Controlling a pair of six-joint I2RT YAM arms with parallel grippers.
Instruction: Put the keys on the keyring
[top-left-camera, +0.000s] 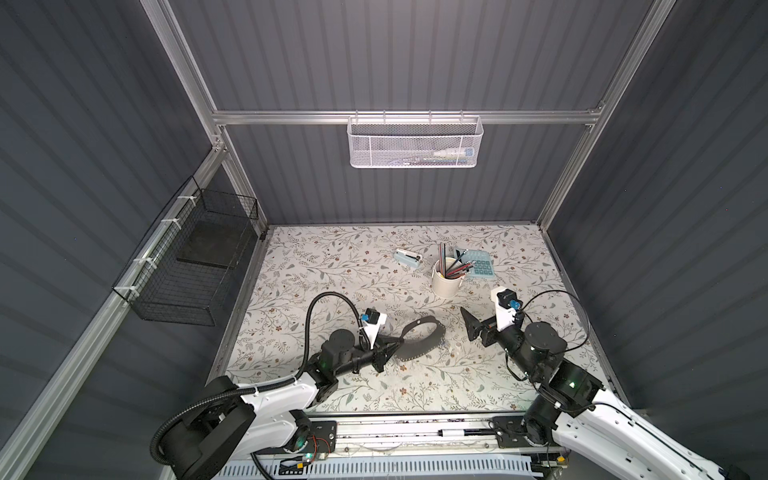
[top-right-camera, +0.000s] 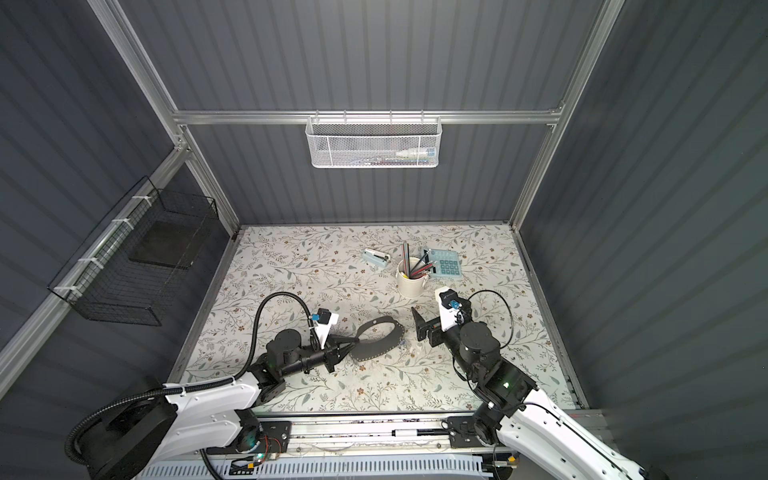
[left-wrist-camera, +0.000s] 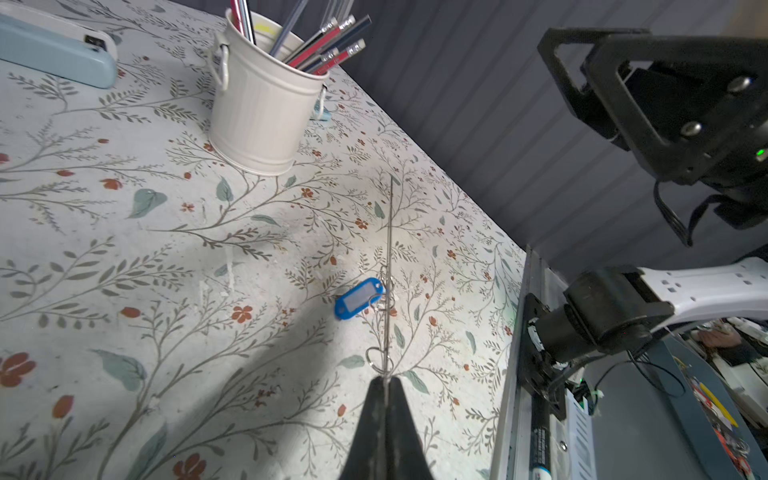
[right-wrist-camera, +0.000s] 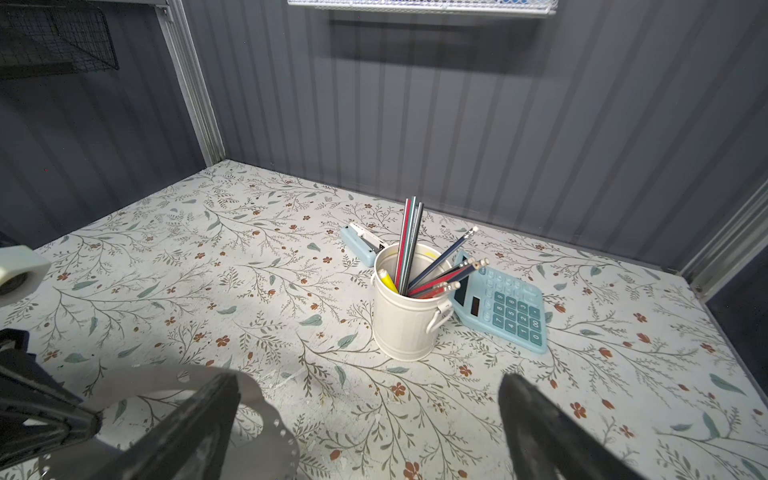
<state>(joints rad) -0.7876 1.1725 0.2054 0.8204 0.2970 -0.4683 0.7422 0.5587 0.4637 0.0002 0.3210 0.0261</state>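
Note:
My left gripper (top-left-camera: 400, 341) (left-wrist-camera: 388, 379) is shut on the rim of the keyring (top-left-camera: 430, 337) (top-right-camera: 380, 337), a wide grey oval loop held tilted above the mat. In the left wrist view the keyring (left-wrist-camera: 390, 249) shows edge-on as a thin line. One of the keys, with a blue tag (left-wrist-camera: 358, 299), lies on the mat right beside that line; I cannot tell whether it hangs on the loop. A small wire ring (left-wrist-camera: 376, 357) sits by my fingertips. My right gripper (top-left-camera: 473, 326) (right-wrist-camera: 370, 419) stands open just right of the keyring (right-wrist-camera: 272, 444), holding nothing.
A white cup (top-left-camera: 446, 282) of pencils stands behind the keyring, with a teal calculator (top-left-camera: 482, 266) to its right and a pale blue stapler (top-left-camera: 407, 257) to its left. A white mesh basket (top-left-camera: 415, 143) hangs on the back wall, a black wire basket (top-left-camera: 187, 266) on the left wall.

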